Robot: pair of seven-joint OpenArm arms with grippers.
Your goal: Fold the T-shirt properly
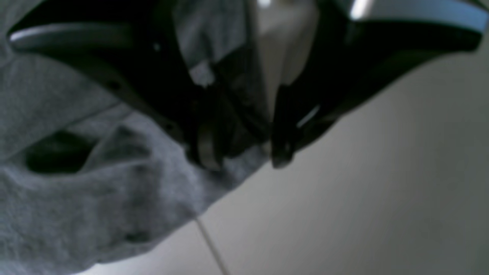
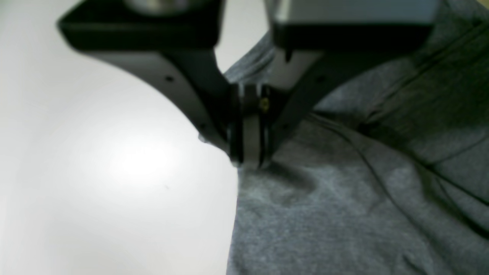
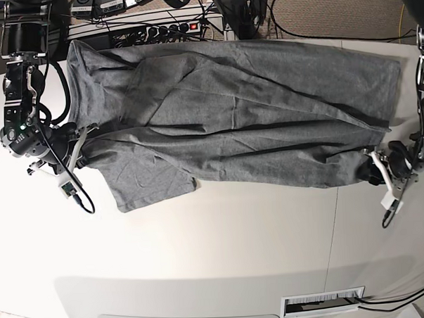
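T-shirt (image 3: 231, 116): heather-grey, spread lengthwise along the table's far edge, creased and partly doubled over itself; one sleeve lies toward the near side at the base view's left.

Lie of the cloth: a long ridge runs the length of the body, so the front portion looks turned onto the rest. Judged a lengthwise fold in progress, not yet smoothed.

Right gripper (image 2: 249, 162): at the sleeve end of the garment, jaws pressed together on the cloth's edge where it meets bare table. Seen also in the base view (image 3: 76, 147). Likely purpose: to pin or carry that end so the fold line stays straight.

Left gripper (image 1: 244, 160): at the opposite end, near the hem corner (image 3: 373, 167); jaws stand partly open, with grey cloth bunched between and under them. Whether it grips the fabric cannot be told from the blurred wrist view. Likely purpose: to match the other arm's hold, so both ends move together.

Table (image 3: 222, 236): pale, smooth, carrying the garment; its near half is bare.

Power strip (image 3: 157, 29): beyond the near edge, among cables, apart from the work.
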